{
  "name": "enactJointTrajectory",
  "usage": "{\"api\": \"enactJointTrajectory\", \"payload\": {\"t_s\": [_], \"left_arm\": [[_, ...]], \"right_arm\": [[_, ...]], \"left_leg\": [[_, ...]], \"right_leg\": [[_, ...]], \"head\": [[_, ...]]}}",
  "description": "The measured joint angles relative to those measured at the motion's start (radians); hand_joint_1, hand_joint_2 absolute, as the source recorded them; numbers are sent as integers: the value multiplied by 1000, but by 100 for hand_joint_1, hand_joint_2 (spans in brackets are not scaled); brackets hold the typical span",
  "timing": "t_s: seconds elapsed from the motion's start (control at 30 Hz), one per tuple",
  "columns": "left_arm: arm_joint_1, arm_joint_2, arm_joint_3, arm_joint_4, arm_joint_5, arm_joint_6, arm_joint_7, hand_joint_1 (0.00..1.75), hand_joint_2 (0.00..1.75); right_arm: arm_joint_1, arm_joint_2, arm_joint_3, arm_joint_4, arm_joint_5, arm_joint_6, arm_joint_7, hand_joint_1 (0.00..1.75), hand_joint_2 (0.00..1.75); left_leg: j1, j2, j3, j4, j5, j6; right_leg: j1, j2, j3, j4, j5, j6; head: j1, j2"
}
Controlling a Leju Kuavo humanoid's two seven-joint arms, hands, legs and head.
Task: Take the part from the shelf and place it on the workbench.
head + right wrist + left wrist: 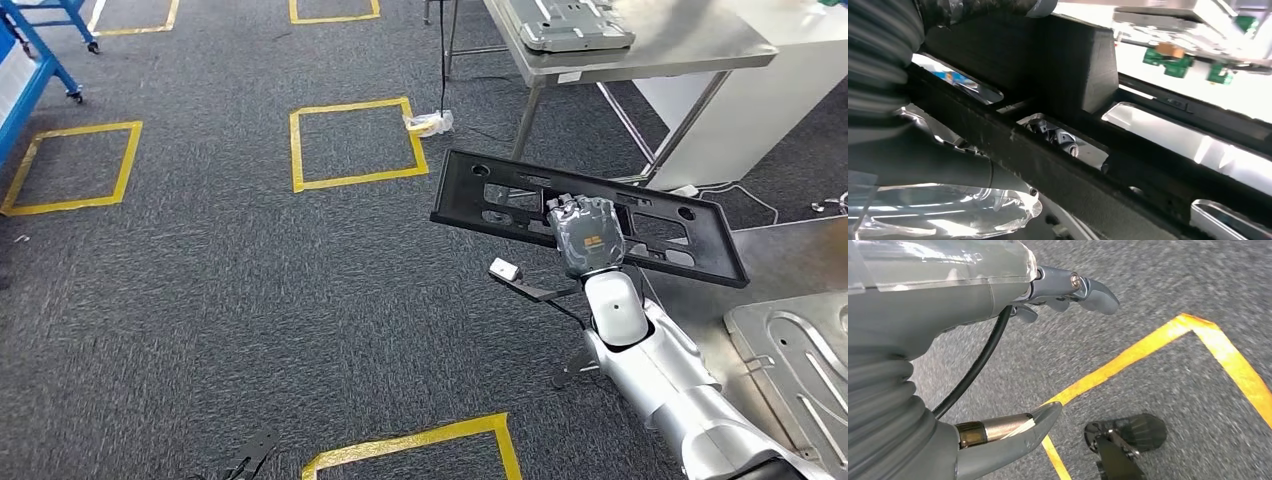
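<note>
Over grey carpet floor my right robot hand clamps the black part, desk placement pending; left robot hand spread, empty.

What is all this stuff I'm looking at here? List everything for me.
Black part: one, long flat slotted frame, held above the floor.
Tape squares: five, yellow, on dark grey carpet.
Metal table: one, silver, far right, carrying a grey tray.
Workbench: one, silver, near right, with a pressed metal panel.
Blue cart: one, far left.
Right robot hand: grey, grips the black part.
Left robot hand: grey, empty, over the carpet.
</note>
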Motion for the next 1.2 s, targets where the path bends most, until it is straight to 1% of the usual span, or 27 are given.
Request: {"api": "enactJointTrajectory", "payload": {"t_s": [0.07,0.1,0.17,0.23,0.3,0.33,0.37,0.4,0.43,0.47,0.53,0.6,0.67,0.7,0.73,0.8,0.83,0.87,0.9,0.93,0.97,1.03,1.07,1.1,1.13,1.17,1.2], "left_arm": [[-1,-2,0,0,-5,-2,0,0,175],[-2,-2,0,0,-7,-3,0,0,175],[-7,-5,0,0,-11,-4,2,0,175],[-10,-7,0,-1,-13,-5,3,0,175],[-7,-9,0,-1,-14,-5,6,0,175],[-5,-9,0,-1,-15,-5,9,0,175],[-3,-10,0,-1,-18,-5,10,0,175],[-1,-10,0,-1,-20,-5,11,0,175],[-1,-10,0,-1,-23,-5,11,0,175],[-2,-10,0,-1,-25,-4,10,0,175],[-3,-10,0,-1,-26,-3,7,0,175],[-4,-10,0,-1,-27,-3,6,0,175],[-7,-12,0,-1,-30,-3,4,0,175],[-9,-13,0,-2,-31,-4,3,0,175],[-11,-14,0,-2,-33,-4,1,0,175],[-11,-14,0,-3,-34,-5,0,0,175],[-10,-14,0,-3,-34,-5,-1,0,175],[-8,-15,0,-3,-35,-6,-1,0,175],[-6,-15,0,-3,-35,-6,-1,0,175],[-6,-16,0,-3,-35,-6,-1,0,175],[-6,-17,0,-3,-36,-6,-1,0,175],[-8,-28,0,-3,-45,6,7,0,175],[-11,-40,-1,-4,-53,20,17,0,175],[-14,-58,-2,-4,-61,38,32,0,175],[-19,-79,-3,-6,-69,55,46,0,175],[-25,-98,-6,-8,-74,68,58,0,175],[-30,-112,-7,-9,-77,76,66,0,175]], "right_arm": [[-5,-2,1,0,0,3,1,175,175],[-7,-5,1,0,0,5,0,175,175],[-9,-10,2,0,0,10,-4,175,175],[-14,-12,2,0,0,11,-7,175,175],[-19,-9,2,0,0,13,-8,175,175],[-20,-8,3,0,0,14,-8,175,175],[-19,-8,4,0,0,15,-8,175,175],[-18,-8,5,0,0,16,-8,175,175],[-18,-8,6,0,0,17,-7,175,175],[-18,-8,6,0,0,18,-7,175,175],[-20,-8,6,0,0,19,-6,175,175],[-20,-10,6,0,0,19,-7,175,175],[-18,-18,6,0,0,19,-7,175,175],[-18,-22,6,0,0,19,-7,175,175],[-19,-26,6,-1,0,19,-6,175,175],[-22,-27,6,-3,0,19,-5,175,175],[-21,-28,6,-3,0,19,-4,175,175],[-18,-28,6,-3,0,20,-4,175,175],[-14,-28,6,-3,0,20,-4,175,175],[-11,-29,6,-3,0,20,-4,175,175],[-10,-29,6,-3,0,21,-2,175,175],[-13,-29,6,-3,0,22,13,175,175],[-15,-29,7,-3,0,23,28,175,175],[-17,-28,7,-3,0,25,45,175,175],[-17,-27,7,-3,0,27,61,175,175],[-16,-27,8,-3,0,28,73,175,175],[-15,-26,9,-3,0,28,80,175,175]], "left_leg": [[-4,22,9,-2,-8,-9],[-6,32,13,-4,-11,-14],[-6,45,24,-6,-20,-25],[-2,5,14,31,-46,-32],[1,-49,-42,146,-99,-35],[1,-60,-77,211,-123,-36],[1,-64,-106,257,-132,-37],[1,-66,-122,271,-121,-38],[1,-68,-117,245,-90,-38],[2,-78,-99,188,-46,-37],[5,-121,-53,74,8,-33],[5,-143,-36,36,11,-28],[4,-122,-31,26,15,-17],[5,-111,-26,19,18,-10],[7,-98,-22,11,21,-3],[5,-74,-14,0,22,6],[4,-62,-12,-1,21,9],[4,-49,-10,-1,19,10],[4,-36,-8,-1,15,10],[4,-23,-5,0,12,9],[5,-10,-1,0,8,7],[1,13,9,0,-1,0],[-3,23,14,-2,-5,-4],[-8,33,18,-4,-8,-9],[-12,45,23,-7,-10,-13],[-13,54,28,-10,-14,-19],[-12,47,31,-5,-21,-24]], "right_leg": [[13,-26,39,-82,24,-13],[18,-23,40,-88,20,-19],[16,3,46,-96,21,-31],[8,26,60,-108,24,-44],[6,49,67,-112,22,-56],[7,62,68,-110,20,-60],[8,78,69,-107,18,-61],[8,95,69,-102,15,-61],[8,112,69,-97,11,-60],[6,129,69,-88,6,-56],[3,158,63,-70,-5,-46],[-1,183,53,-63,-7,-33],[-5,203,47,-67,-3,-21],[-3,190,43,-64,-6,-16],[-1,160,33,-44,-19,-11],[2,83,-13,51,-65,-2],[-1,61,-45,113,-89,2],[-4,51,-73,162,-100,5],[-7,46,-86,181,-94,8],[-10,42,-81,163,-71,10],[-12,32,-57,108,-33,11],[-2,-20,8,-28,24,5],[4,-41,28,-70,35,-1],[10,-54,35,-88,34,-7],[14,-47,36,-91,32,-14],[11,-33,38,-94,32,-21],[8,-19,43,-98,33,-27]], "head": [[-1,0],[-1,0],[-1,0],[-3,0],[-5,0],[-5,0],[-5,0],[-5,0],[-5,0],[-5,0],[-5,0],[-4,0],[-5,0],[-4,0],[-2,0],[1,0],[1,0],[2,0],[2,0],[2,0],[2,0],[2,0],[1,0],[0,0],[0,0],[0,0],[-1,0]]}}
